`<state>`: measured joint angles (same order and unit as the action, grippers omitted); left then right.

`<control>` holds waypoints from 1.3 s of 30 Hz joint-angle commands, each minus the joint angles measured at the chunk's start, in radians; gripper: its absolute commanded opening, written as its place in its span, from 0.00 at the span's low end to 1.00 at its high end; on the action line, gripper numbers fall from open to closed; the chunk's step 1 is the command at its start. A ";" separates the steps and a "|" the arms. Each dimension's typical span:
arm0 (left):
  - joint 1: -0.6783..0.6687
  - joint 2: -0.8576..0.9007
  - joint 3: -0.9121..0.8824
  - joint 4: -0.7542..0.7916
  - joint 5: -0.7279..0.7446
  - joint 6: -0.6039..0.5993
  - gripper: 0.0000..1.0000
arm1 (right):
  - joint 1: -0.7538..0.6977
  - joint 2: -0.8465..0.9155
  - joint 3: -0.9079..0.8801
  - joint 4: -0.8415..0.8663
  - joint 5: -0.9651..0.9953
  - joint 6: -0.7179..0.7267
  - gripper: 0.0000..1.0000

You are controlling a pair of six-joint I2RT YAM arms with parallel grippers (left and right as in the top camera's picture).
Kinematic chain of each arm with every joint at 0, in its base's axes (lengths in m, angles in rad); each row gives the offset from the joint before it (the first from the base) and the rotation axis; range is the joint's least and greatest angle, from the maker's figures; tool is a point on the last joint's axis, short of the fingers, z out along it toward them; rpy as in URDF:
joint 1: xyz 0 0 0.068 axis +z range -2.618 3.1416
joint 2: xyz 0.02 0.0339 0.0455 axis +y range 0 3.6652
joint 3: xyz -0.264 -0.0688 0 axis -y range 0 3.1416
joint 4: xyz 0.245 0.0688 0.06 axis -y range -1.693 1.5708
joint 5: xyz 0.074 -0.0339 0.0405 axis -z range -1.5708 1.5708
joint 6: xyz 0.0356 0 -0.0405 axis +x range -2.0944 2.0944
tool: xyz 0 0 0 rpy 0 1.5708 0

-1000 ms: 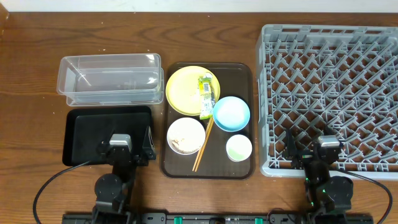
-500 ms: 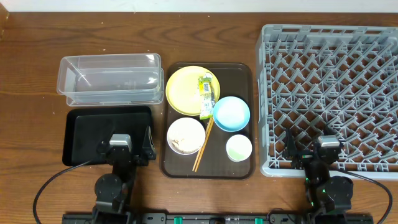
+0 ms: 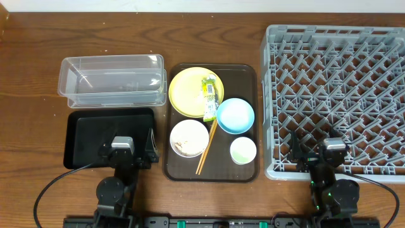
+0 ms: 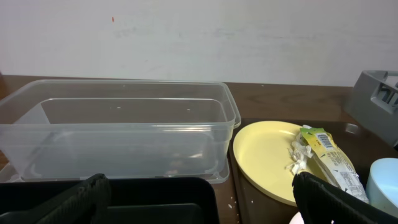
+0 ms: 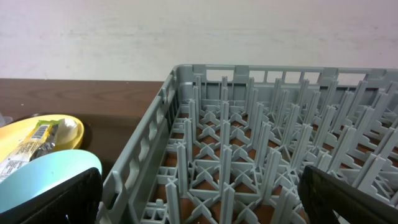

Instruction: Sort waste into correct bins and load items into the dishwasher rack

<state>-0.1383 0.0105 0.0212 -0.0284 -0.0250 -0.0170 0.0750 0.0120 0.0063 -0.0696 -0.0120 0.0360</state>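
The left pincer (image 3: 126,152) hangs released and empty over the black tray's (image 3: 82,126) near edge. The wrapper (image 3: 209,98) lies on the yellow plate (image 3: 186,88) on the brown tray (image 3: 247,79), ahead and to that pincer's right, well apart. The right pincer (image 3: 329,155), likewise spread and empty, sits over the dishwasher rack's (image 3: 335,82) near edge, with the light blue bowl (image 3: 235,116) to its left.
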 commanded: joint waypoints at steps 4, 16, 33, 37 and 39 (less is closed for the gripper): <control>0.005 -0.005 -0.017 -0.042 -0.006 0.020 0.96 | -0.013 -0.006 -0.001 -0.003 -0.011 -0.015 0.99; 0.005 -0.005 -0.017 -0.042 -0.005 0.020 0.96 | -0.013 -0.006 -0.001 -0.002 -0.011 -0.015 0.99; 0.005 0.032 -0.014 -0.044 -0.005 -0.172 0.96 | -0.013 0.008 0.007 -0.014 -0.006 0.053 0.99; 0.005 0.099 0.031 -0.061 -0.005 -0.177 0.96 | -0.013 0.052 0.056 -0.061 0.007 0.067 0.99; 0.005 0.146 0.069 -0.073 0.012 -0.176 0.96 | -0.013 0.098 0.098 -0.085 0.011 0.076 0.99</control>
<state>-0.1383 0.1062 0.0456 -0.0742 -0.0254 -0.1616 0.0750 0.0631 0.0383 -0.1322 -0.0086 0.0803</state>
